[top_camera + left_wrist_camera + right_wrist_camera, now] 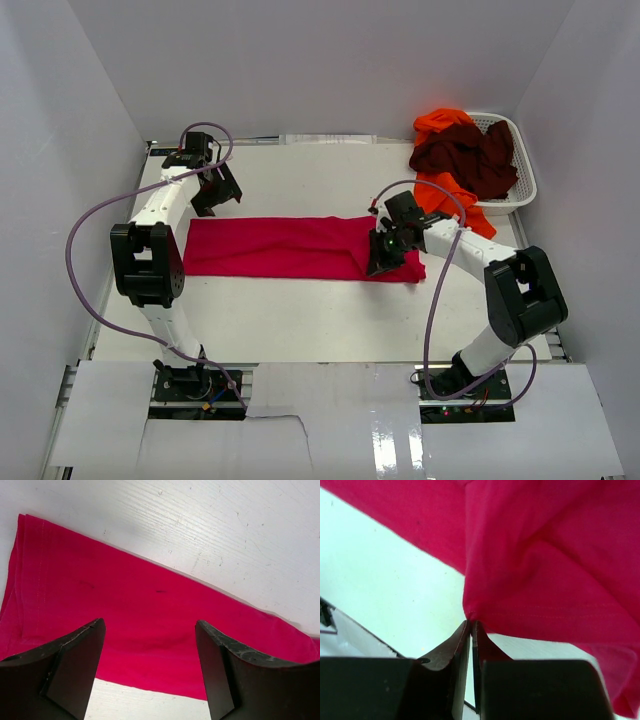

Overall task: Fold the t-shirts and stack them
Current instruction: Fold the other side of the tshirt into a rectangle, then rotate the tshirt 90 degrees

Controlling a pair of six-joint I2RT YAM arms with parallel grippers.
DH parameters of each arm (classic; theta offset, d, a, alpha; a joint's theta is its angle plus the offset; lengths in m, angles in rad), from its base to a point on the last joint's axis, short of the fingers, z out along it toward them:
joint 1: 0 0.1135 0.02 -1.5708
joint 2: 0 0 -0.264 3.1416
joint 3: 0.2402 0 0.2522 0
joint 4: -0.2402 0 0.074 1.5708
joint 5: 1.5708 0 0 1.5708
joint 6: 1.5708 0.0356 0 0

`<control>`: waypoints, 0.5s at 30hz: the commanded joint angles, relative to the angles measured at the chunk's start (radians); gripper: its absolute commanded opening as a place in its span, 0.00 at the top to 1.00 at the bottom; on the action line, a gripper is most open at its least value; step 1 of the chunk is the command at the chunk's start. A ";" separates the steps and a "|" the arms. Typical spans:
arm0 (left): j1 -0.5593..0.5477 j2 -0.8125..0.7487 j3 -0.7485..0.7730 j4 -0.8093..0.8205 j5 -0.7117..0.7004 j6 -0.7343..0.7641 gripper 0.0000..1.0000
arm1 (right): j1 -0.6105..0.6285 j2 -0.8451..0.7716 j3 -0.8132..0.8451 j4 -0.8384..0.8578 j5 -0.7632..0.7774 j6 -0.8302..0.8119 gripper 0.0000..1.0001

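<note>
Inspector: Crimson t-shirt (290, 248), position?
Examiner: Flat on the table (300, 320), long axis left to right. The right gripper (471, 625) is clamped on its right end. The left gripper (150, 630), jaws wide, hovers near its far-left corner.

table (300, 315): white, flat, lightly scuffed top, closed in by white walls on three sides.
crimson-red t-shirt (280, 248): lies directly on the table's middle as a long band running left to right, its right end rumpled.
white mesh basket (522, 190): stands on the far right corner.
orange t-shirt (438, 124): spills over the basket's near rim towards the tabletop.
</note>
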 commanded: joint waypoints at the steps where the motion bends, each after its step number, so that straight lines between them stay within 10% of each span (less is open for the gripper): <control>1: -0.002 -0.029 -0.003 0.007 -0.006 0.006 0.17 | 0.021 0.002 -0.040 0.071 -0.094 0.049 0.89; 9: -0.002 -0.023 -0.035 0.002 -0.047 0.011 0.16 | 0.024 0.052 -0.029 0.166 -0.245 0.112 0.92; 11: 0.001 -0.019 -0.047 0.002 -0.049 0.008 0.16 | 0.024 0.050 0.001 0.154 -0.228 0.112 0.62; 15: 0.019 -0.012 -0.057 0.005 -0.047 0.008 0.16 | 0.012 0.029 0.056 0.129 -0.242 0.111 0.48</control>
